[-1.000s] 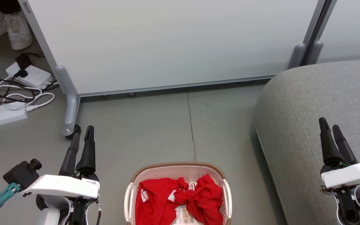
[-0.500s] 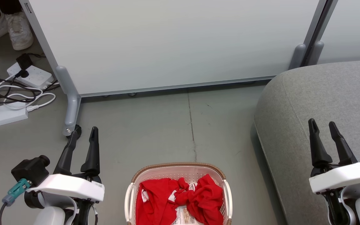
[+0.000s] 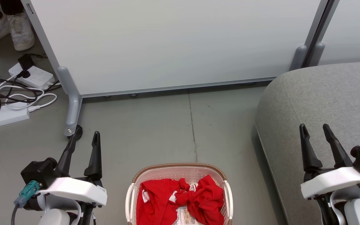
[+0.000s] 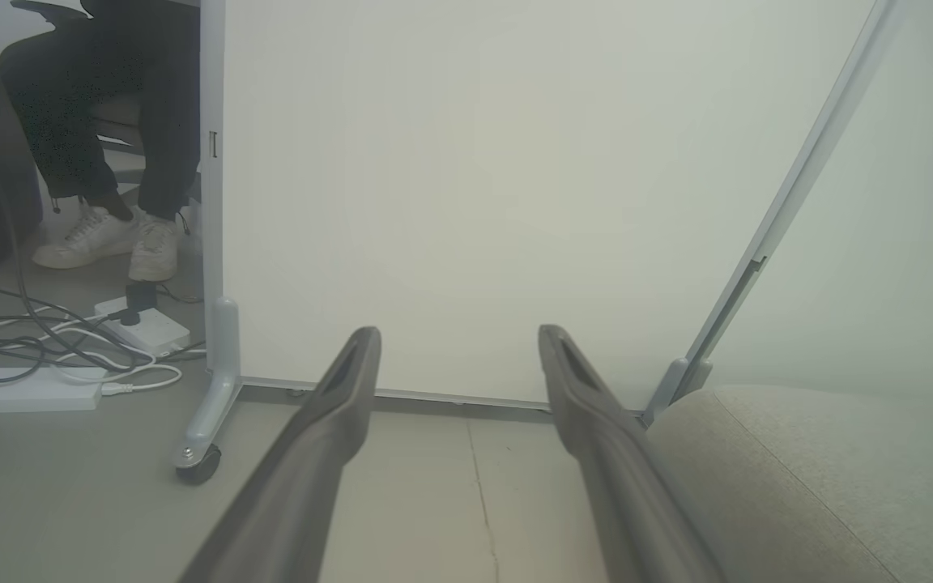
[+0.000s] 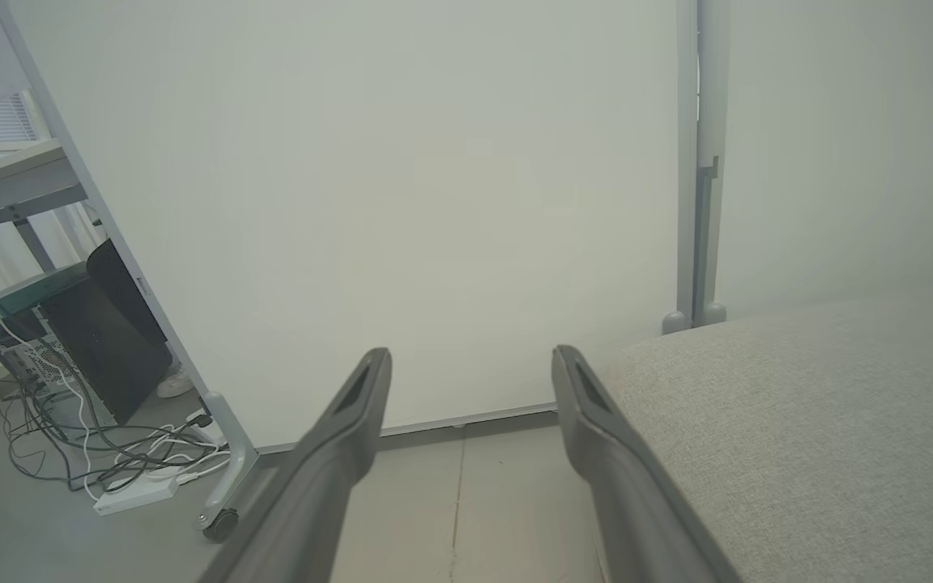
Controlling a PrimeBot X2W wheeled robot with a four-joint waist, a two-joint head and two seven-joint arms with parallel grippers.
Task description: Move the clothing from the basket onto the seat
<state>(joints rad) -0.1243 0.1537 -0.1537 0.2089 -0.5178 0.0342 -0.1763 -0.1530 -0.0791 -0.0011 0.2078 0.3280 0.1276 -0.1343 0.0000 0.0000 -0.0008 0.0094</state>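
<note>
Left gripper (image 3: pixel 84 137): my jaws spread wide, holding nothing, above the floor (image 3: pixel 155 131). Right gripper (image 3: pixel 314 128): jaws wide apart too, empty, at the edge of the seat (image 3: pixel 323 97). Red clothing (image 3: pixel 180 200) lies bunched in the basket (image 3: pixel 177 165), on the floor between my two grippers.

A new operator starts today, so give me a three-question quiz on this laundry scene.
1. True or false: the clothing lies on the seat.
2. Which is nearer the seat? A) left gripper B) right gripper
3. Fill in: both grippers' jaws stand ____.

Key:
1. False; it is in the basket.
2. B.
3. Open.
</note>
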